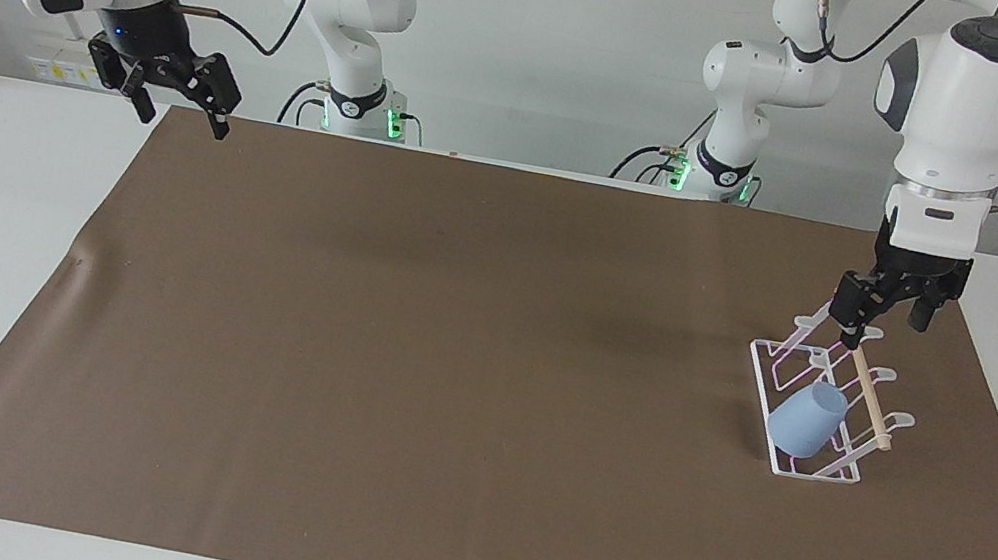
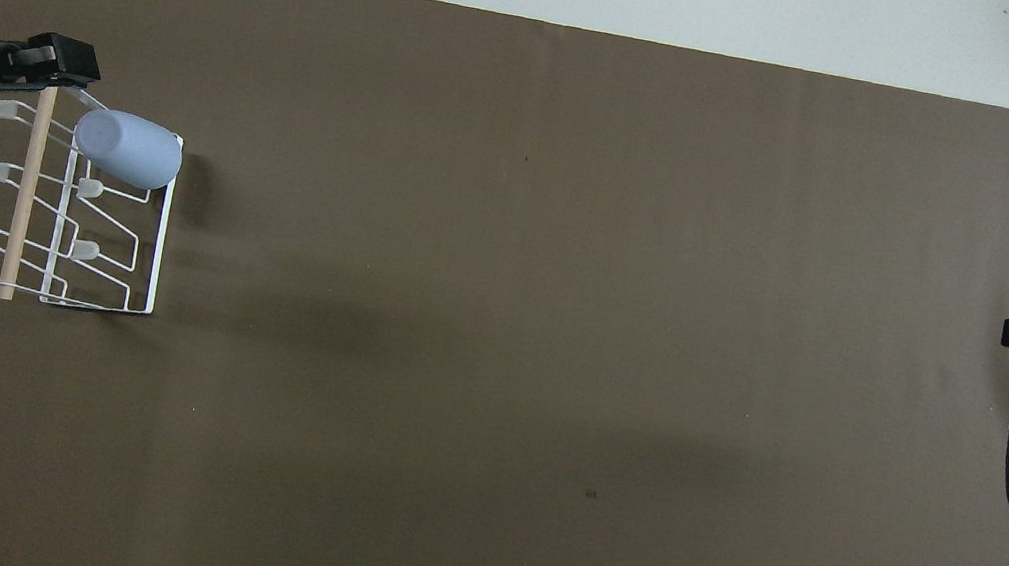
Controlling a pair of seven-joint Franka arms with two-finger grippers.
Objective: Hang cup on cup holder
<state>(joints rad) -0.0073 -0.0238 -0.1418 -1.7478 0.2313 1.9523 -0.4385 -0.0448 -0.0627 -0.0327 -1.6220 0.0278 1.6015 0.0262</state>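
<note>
Hanging: cup on cup holder (tilted) | left pincer agape, empty | right pincer agape, waiting

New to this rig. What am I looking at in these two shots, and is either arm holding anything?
Two white robot arms work at a table covered by a brown mat. One shot faces the robots from across the table; the other looks steeply down from above their own end, so the sides are swapped between them.

On the mat, toward the left arm's end, stands the cup holder, a white wire rack with a wooden dowel along the top. The light-blue cup hangs tilted on one of its prongs, the prong at the end of the rack farthest from the robots.

Neither arm holds anything. The left gripper is open, in the air over the rack's end farther from the robots. The right gripper is open too, waiting over the mat's side edge at the right arm's end.
</note>
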